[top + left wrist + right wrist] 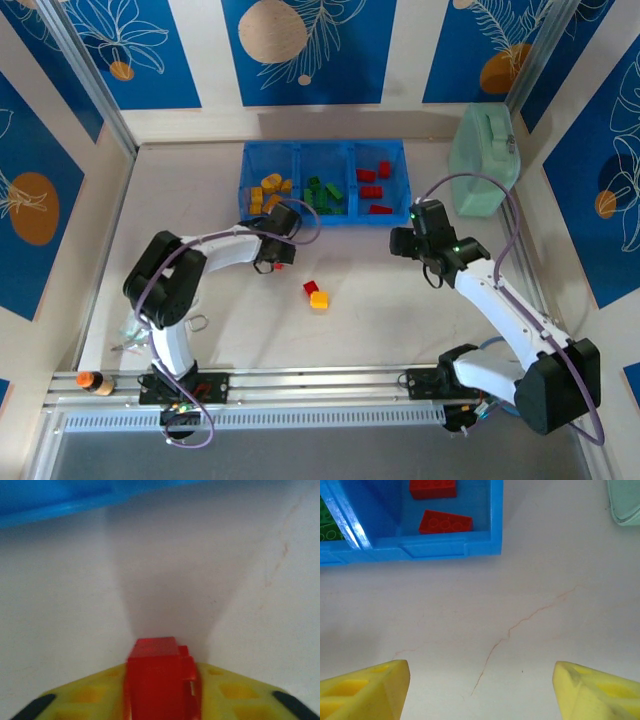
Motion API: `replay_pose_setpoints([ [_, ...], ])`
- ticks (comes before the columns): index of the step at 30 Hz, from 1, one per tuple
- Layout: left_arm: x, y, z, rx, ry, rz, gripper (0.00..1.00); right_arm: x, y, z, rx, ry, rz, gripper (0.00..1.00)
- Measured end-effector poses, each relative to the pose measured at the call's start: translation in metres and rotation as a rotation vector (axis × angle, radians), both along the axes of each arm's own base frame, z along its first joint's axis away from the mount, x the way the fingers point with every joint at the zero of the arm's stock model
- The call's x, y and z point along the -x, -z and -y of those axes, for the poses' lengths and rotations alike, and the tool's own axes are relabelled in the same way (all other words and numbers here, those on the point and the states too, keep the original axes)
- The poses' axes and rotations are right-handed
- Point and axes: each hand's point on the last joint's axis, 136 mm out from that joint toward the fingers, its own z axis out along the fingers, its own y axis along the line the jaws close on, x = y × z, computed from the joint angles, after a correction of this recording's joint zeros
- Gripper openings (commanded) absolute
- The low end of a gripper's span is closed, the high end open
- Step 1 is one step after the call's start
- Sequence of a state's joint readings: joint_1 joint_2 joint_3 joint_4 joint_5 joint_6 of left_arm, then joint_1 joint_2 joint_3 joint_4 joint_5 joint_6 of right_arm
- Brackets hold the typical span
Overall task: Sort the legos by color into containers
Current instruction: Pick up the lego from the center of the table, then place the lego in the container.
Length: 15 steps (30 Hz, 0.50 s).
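Observation:
My left gripper (274, 262) is down on the table just in front of the blue tray (349, 178) and is shut on a red lego (159, 677), which sits pinched between the yellow fingers (87, 696). The tray's left compartment holds yellow-orange legos (270, 191), the middle one green legos (324, 194), the right one red legos (372, 184). A red lego (310, 287) and a yellow-orange lego (319, 299) lie together on the table mid-way between the arms. My right gripper (481, 687) is open over bare table near the tray's front right corner (485, 545), nothing between its fingers.
A pale mint-green handled case (485, 160) stands against the right wall beside the tray. Clear plastic scraps (130, 335) and a small orange-capped item (90, 381) lie near the left arm's base. Walls close in the table on three sides.

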State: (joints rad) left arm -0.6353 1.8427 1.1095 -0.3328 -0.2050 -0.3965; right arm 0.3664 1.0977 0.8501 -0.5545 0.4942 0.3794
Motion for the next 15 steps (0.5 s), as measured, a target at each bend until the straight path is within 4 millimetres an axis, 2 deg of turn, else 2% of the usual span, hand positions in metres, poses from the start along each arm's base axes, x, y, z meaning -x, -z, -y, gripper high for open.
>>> replay_pose_setpoints([
  [3,0.006,-0.007,0.020,-0.024,0.059,0.011,0.23,0.000,0.000,0.002,-0.005,0.011,-0.001,0.76],
  [7,0.008,-0.031,0.056,-0.011,0.161,0.079,0.21,0.003,-0.001,0.004,-0.009,0.024,-0.004,0.76],
  [10,0.006,-0.058,0.083,0.052,0.222,0.140,0.19,0.006,-0.010,0.005,-0.032,0.040,0.026,0.76],
  [15,-0.019,-0.114,0.124,0.196,0.267,0.234,0.19,0.016,-0.012,0.007,-0.071,0.063,0.048,0.76],
])
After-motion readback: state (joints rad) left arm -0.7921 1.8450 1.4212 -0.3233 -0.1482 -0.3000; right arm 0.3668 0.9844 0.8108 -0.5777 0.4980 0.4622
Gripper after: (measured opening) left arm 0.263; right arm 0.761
